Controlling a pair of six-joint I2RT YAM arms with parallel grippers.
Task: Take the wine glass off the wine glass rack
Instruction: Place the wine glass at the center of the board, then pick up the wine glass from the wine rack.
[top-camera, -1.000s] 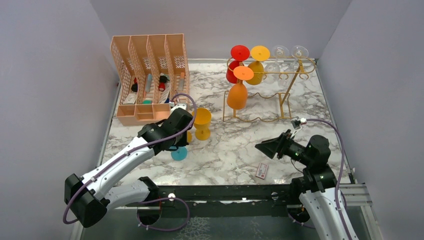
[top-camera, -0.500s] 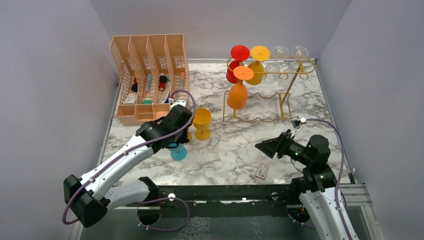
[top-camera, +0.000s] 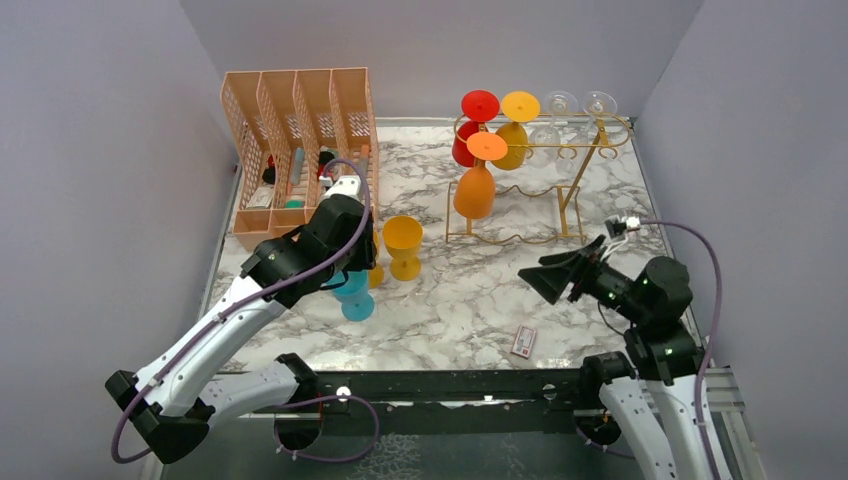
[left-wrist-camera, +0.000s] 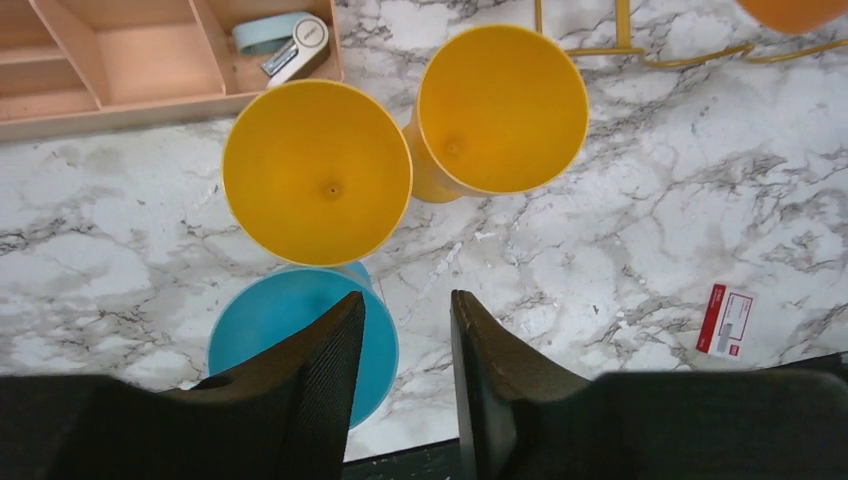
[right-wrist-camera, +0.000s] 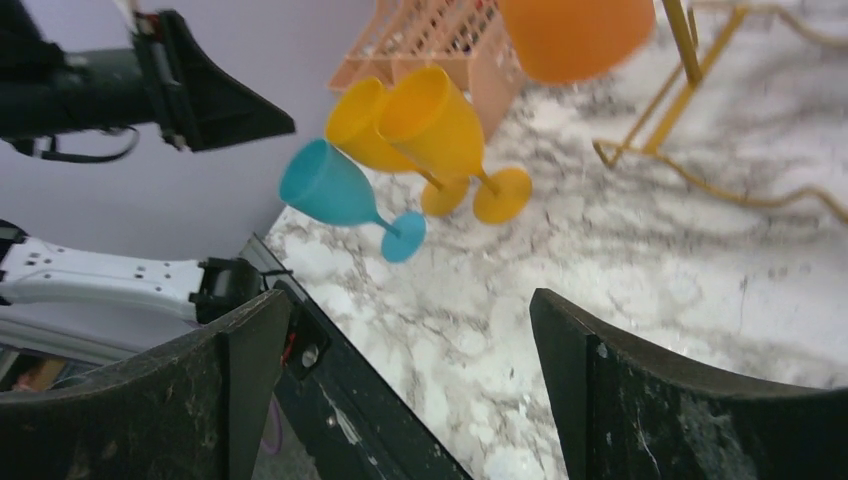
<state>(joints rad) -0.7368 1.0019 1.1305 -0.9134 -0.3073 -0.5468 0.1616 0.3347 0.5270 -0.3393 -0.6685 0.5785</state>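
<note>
The gold wire wine glass rack (top-camera: 585, 150) stands at the back right. A red (top-camera: 468, 128), a yellow (top-camera: 514, 135) and an orange wine glass (top-camera: 476, 185) hang on it bowl down, beside two clear ones (top-camera: 561, 104). Two yellow glasses (left-wrist-camera: 500, 105) and a blue glass (top-camera: 352, 292) stand upright on the table. My left gripper (left-wrist-camera: 405, 297) is open and empty, above and just beside the blue glass (left-wrist-camera: 285, 320). My right gripper (top-camera: 530, 278) is open and empty, in the air at the near right and pointing left. Its view shows the orange glass (right-wrist-camera: 575, 35) and the rack's base wire (right-wrist-camera: 700, 150).
A peach lattice file organiser (top-camera: 300, 110) with small items stands at the back left. A small red and white card (top-camera: 524, 342) lies near the front edge. Grey walls close in the left, back and right sides.
My left arm has pulled up, uncovering more of the blue glass. My right arm has risen.
</note>
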